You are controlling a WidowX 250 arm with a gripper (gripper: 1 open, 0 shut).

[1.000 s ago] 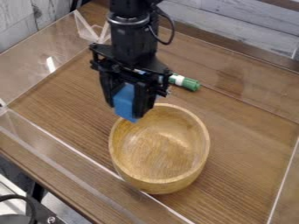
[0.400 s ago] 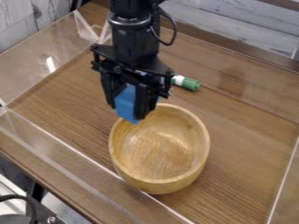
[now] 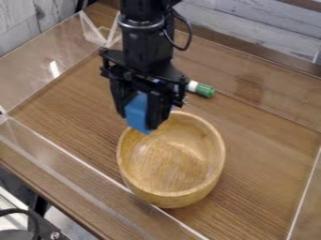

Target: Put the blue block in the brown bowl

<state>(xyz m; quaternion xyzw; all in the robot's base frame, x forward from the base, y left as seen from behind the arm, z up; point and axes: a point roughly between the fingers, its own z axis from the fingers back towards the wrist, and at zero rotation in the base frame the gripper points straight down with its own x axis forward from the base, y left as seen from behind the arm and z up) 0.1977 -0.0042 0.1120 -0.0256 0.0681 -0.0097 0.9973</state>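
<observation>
Looking for writing, you find none legible; your fingers (image 3: 141, 114) are clamped on the matte blue block (image 3: 137, 113), held over the far-left rim of the round, grainy wooden bowl (image 3: 175, 161) on the wood-grain tabletop (image 3: 264, 131), and a green-capped marker (image 3: 198, 90) lies half hidden behind them

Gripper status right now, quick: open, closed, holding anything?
Gripper: closed on the blue block, held above the far-left rim of the brown bowl.

Robot lab bench — clear-walled wooden tabletop (image 3: 75, 103).
</observation>
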